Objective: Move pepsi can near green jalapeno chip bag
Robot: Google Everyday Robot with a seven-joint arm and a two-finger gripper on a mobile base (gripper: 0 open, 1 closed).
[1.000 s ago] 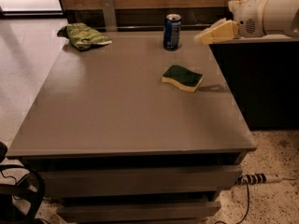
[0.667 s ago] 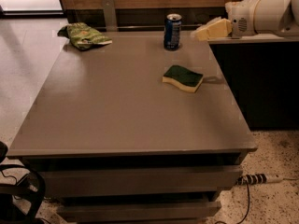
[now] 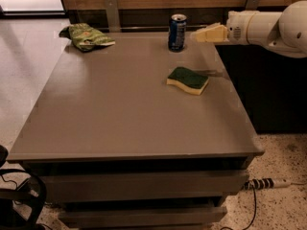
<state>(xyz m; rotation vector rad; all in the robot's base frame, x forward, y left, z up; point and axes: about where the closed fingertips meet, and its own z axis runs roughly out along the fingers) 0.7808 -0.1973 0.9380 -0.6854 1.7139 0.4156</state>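
— What sits on the left of the worktop (image 3: 120, 123)?

— The green jalapeno chip bag (image 3: 86, 36) lies crumpled at the far left corner, its dark end pointing towards the left edge.

— And moving right along the far edge?

— The pepsi can (image 3: 177, 31) stands upright there, right of the middle of that edge and well apart from the bag. A wide stretch of bare worktop separates the two.

— Is anything nearer the front?

— A sponge (image 3: 188, 79), green on top and yellow beneath, lies flat towards the right edge, a little in front of the can and not touching it.

— Where is the gripper?

— The gripper (image 3: 199, 34) hangs above the far right corner, level with the upper half of the can and just to its right. It points at the can, and a thin gap shows between them. Whether the gripper is open or closed cannot be told from this view; nothing is seen in its hold.

— And behind it?

— The white arm (image 3: 268, 27) reaches in from the right, past the worktop's right edge.
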